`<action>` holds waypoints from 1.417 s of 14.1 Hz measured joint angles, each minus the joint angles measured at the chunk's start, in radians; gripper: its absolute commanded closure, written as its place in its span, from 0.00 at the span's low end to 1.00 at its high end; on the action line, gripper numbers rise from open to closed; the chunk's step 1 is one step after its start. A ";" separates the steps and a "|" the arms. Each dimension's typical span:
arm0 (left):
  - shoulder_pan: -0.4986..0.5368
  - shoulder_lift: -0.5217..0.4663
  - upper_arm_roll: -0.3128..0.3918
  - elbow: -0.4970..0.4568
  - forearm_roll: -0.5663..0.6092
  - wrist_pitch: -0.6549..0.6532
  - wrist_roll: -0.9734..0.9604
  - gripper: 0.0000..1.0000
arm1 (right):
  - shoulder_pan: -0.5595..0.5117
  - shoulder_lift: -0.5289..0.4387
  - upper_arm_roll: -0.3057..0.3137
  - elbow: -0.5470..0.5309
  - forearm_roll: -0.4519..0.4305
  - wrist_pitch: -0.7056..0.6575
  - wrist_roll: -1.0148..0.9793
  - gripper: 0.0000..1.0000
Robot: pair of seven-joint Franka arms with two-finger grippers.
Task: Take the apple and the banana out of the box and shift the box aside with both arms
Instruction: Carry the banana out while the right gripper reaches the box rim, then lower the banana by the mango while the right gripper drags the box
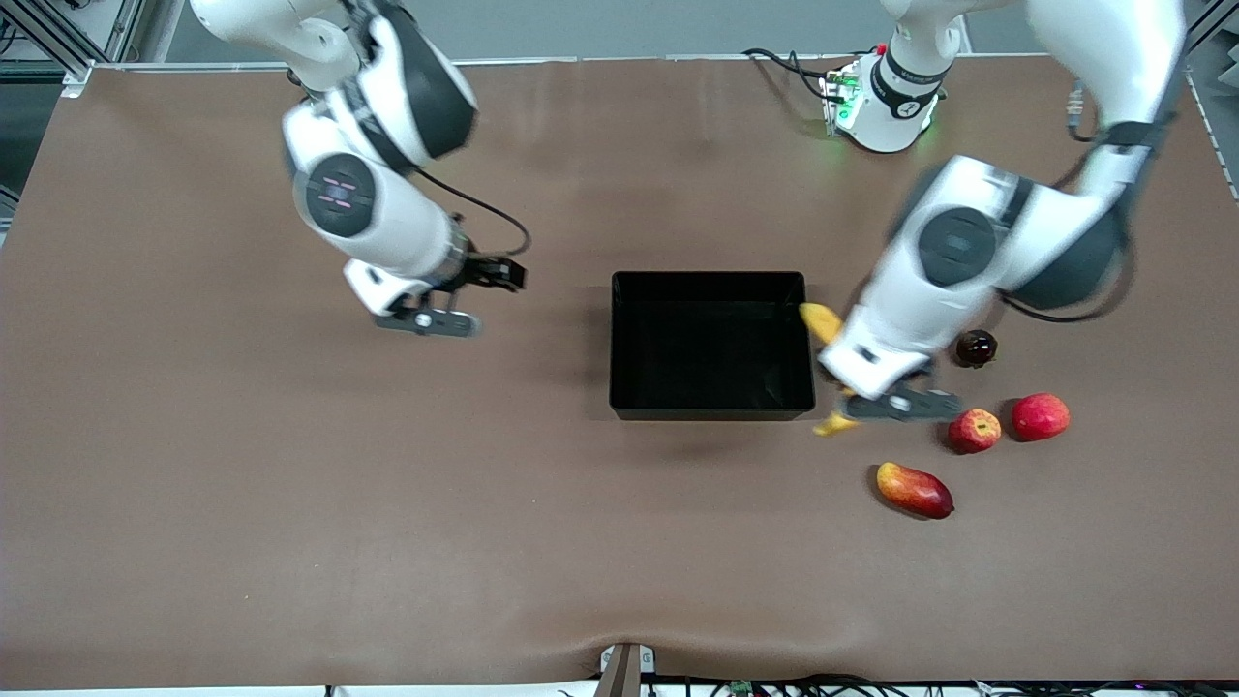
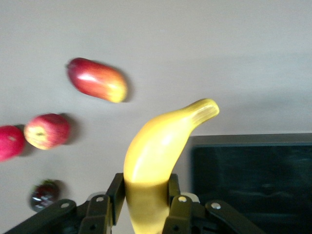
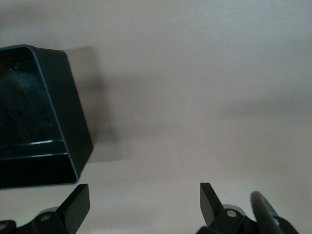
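Note:
My left gripper is shut on the yellow banana, which it holds over the table beside the black box, at the box's wall toward the left arm's end. In the left wrist view the fingers clamp the banana around its middle, with the box beside it. The small red apple with yellow patches lies on the table next to that gripper and also shows in the left wrist view. My right gripper is open and empty above the table toward the right arm's end, apart from the box.
A red-yellow mango lies nearer the front camera than the apple. A plain red round fruit sits beside the apple. A small dark fruit lies farther from the camera. The brown table is bare elsewhere.

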State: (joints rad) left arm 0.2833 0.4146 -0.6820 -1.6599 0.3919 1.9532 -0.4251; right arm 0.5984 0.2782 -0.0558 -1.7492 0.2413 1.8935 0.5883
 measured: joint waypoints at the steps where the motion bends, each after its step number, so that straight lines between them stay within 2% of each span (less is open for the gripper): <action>1: 0.047 0.001 0.002 -0.003 0.000 0.000 0.079 1.00 | 0.015 0.028 0.000 0.000 0.023 0.046 0.000 0.00; 5: 0.216 0.038 0.011 0.012 0.011 0.027 0.367 1.00 | 0.089 0.115 0.001 0.002 0.069 0.252 0.000 0.00; 6: 0.233 0.066 0.018 0.034 0.044 0.034 0.407 1.00 | 0.112 0.139 0.001 0.002 0.070 0.303 0.005 0.06; 7: 0.236 0.098 0.032 0.063 0.085 0.038 0.445 1.00 | 0.132 0.164 0.001 0.002 0.070 0.351 0.015 0.23; 10: 0.234 0.232 0.073 0.177 0.138 0.058 0.583 1.00 | 0.174 0.244 0.001 0.007 0.070 0.458 0.028 0.49; 11: 0.231 0.275 0.090 0.213 0.141 0.080 0.627 1.00 | 0.183 0.266 0.001 0.013 0.070 0.477 0.028 0.64; 12: 0.224 0.313 0.118 0.241 0.143 0.122 0.676 1.00 | 0.193 0.287 0.001 0.019 0.070 0.498 0.028 0.95; 13: 0.212 0.342 0.156 0.258 0.143 0.172 0.720 1.00 | 0.204 0.307 0.001 0.026 0.070 0.523 0.028 1.00; 16: 0.174 0.395 0.242 0.286 0.144 0.268 0.791 1.00 | 0.221 0.340 0.001 0.038 0.070 0.554 0.028 1.00; 20: 0.145 0.445 0.261 0.324 0.144 0.276 0.797 1.00 | 0.219 0.339 -0.014 0.046 0.070 0.537 0.028 1.00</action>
State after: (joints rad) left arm 0.4288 0.8595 -0.4206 -1.3354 0.5354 2.2289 0.3720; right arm 0.8175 0.6171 -0.0701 -1.7033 0.3108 2.4302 0.6158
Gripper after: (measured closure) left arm 0.604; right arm 0.943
